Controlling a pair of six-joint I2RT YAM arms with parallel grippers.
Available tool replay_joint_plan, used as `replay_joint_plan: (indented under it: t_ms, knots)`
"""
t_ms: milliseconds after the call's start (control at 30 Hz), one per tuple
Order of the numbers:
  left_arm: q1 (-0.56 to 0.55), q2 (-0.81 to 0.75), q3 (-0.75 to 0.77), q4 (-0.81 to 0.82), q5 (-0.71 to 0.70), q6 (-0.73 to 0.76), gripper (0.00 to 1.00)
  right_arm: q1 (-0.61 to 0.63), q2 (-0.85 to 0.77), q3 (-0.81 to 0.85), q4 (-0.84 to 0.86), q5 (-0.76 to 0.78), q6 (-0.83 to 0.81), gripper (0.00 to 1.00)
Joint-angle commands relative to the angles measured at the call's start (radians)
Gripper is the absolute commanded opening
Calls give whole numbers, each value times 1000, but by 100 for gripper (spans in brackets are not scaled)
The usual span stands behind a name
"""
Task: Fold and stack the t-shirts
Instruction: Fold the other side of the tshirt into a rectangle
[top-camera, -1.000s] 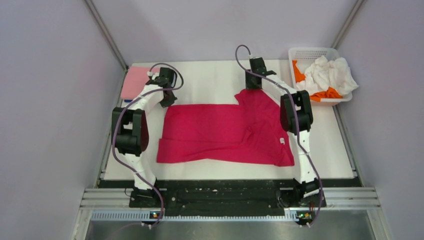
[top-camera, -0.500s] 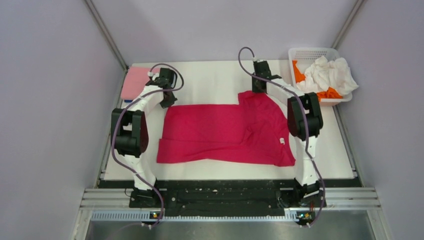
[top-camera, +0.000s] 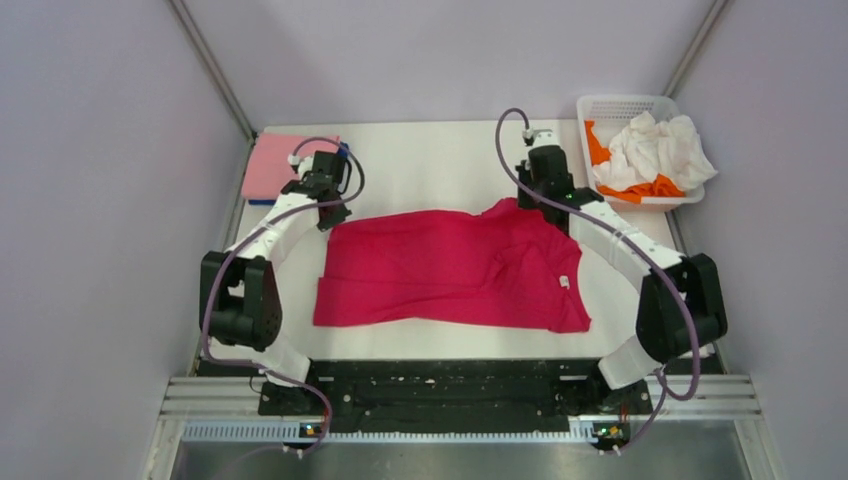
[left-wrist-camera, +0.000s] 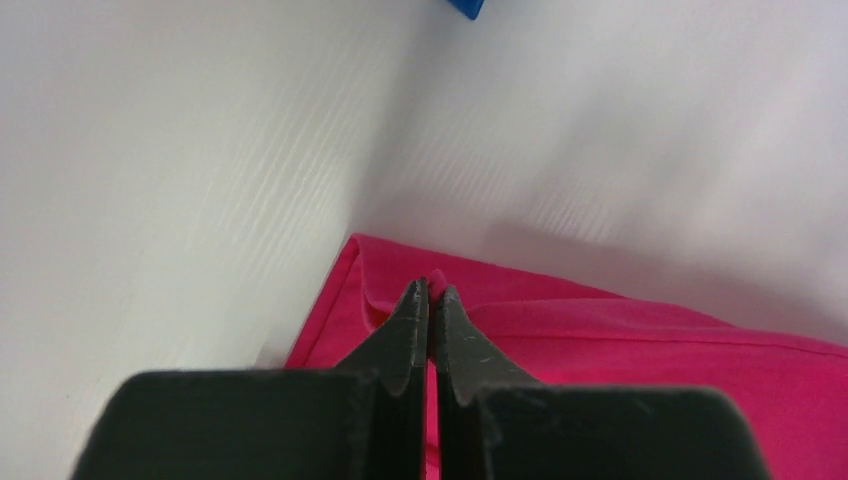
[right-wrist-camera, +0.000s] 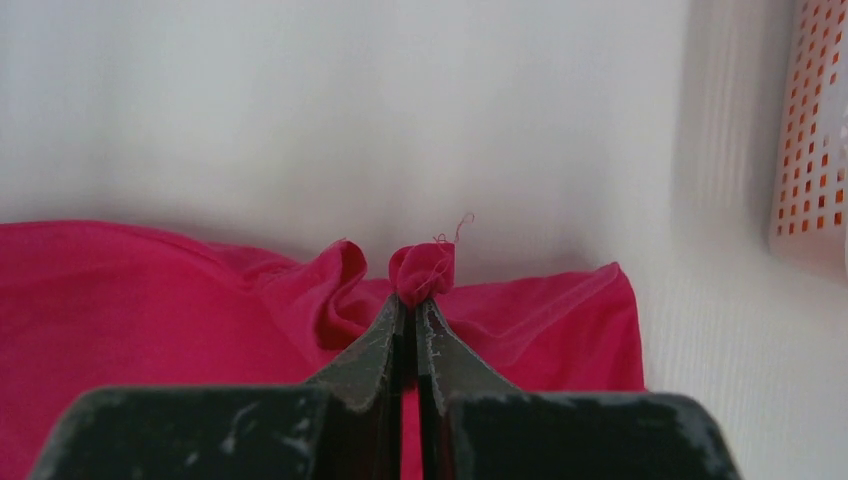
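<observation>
A crimson-red t-shirt (top-camera: 450, 268) lies spread across the middle of the table, its small white neck label (top-camera: 566, 283) near the right side. My left gripper (top-camera: 327, 213) is shut on the shirt's far left corner, a pinch of red cloth (left-wrist-camera: 436, 278) between its tips. My right gripper (top-camera: 532, 200) is shut on the shirt's far right edge, a bunched red tuft (right-wrist-camera: 422, 270) between its tips. A folded light pink t-shirt (top-camera: 272, 165) lies at the far left, with a blue one under it (top-camera: 255, 201). White (top-camera: 655, 145) and orange (top-camera: 597, 143) t-shirts are in the basket.
A white plastic mesh basket (top-camera: 625, 105) stands at the far right corner, close to my right gripper; its wall shows in the right wrist view (right-wrist-camera: 810, 140). A blue corner (left-wrist-camera: 466, 8) shows at the top of the left wrist view. Walls enclose the table.
Both arms swung outward and both grippers came nearer, dragging the shirt's far edge with them. The right gripper moved right, the far right part of the shirt pulled to the right and nearer.
</observation>
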Motion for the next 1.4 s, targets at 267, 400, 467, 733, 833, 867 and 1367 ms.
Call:
replay_joint_plan:
  t_ms: [267, 400, 467, 733, 833, 867, 1367]
  knots:
    - [-7, -238, -206, 34, -60, -38, 0, 72, -411, -237, -131, 50, 95, 1]
    - [-11, -298, -283, 59, -55, -46, 0, 90, -495, -315, -167, 41, 126, 1]
    - [-12, -319, -328, 77, -53, -58, 0, 96, -532, -376, -165, 32, 155, 1]
    - [-12, -357, -465, 104, -54, -119, 0, 147, -635, -546, -226, 8, 300, 18]
    - [-12, -362, -505, 72, -104, -174, 23, 225, -664, -593, -305, 5, 444, 27]
    - [-12, -366, -511, 52, -120, -190, 44, 252, -679, -604, -342, 3, 485, 36]
    - [-22, -403, -370, 44, 153, -116, 97, 311, -700, -534, -125, 25, 457, 99]
